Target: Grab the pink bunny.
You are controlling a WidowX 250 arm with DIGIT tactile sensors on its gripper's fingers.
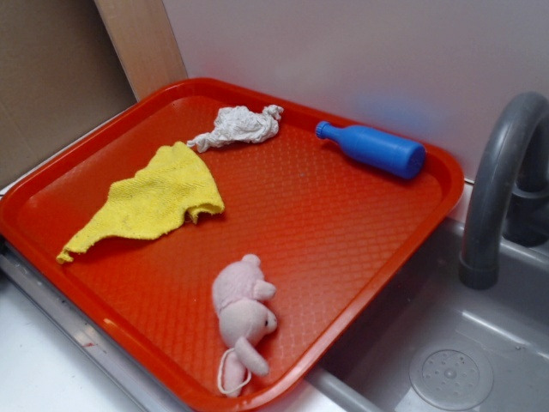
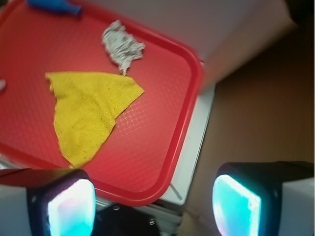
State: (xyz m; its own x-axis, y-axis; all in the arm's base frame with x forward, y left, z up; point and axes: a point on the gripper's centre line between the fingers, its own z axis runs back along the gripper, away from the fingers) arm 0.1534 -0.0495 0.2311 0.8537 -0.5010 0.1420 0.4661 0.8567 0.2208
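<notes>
The pink bunny (image 1: 243,318) lies on its side near the front rim of the red tray (image 1: 326,215), its white loop toward the edge. In the wrist view only a pale pink sliver shows at the left edge, too little to identify. My gripper (image 2: 153,209) appears only in the wrist view. It is open, its two glowing pads (image 2: 71,209) wide apart with nothing between them. It hovers high over a corner of the tray (image 2: 162,123), on the yellow cloth's side and well away from the bunny.
On the tray lie a yellow cloth (image 1: 154,202) (image 2: 91,110), a crumpled white paper wad (image 1: 240,126) (image 2: 120,44) and a blue bottle (image 1: 373,148) (image 2: 54,6). A grey faucet (image 1: 497,189) and sink (image 1: 446,360) are right of the tray. A white wall stands behind.
</notes>
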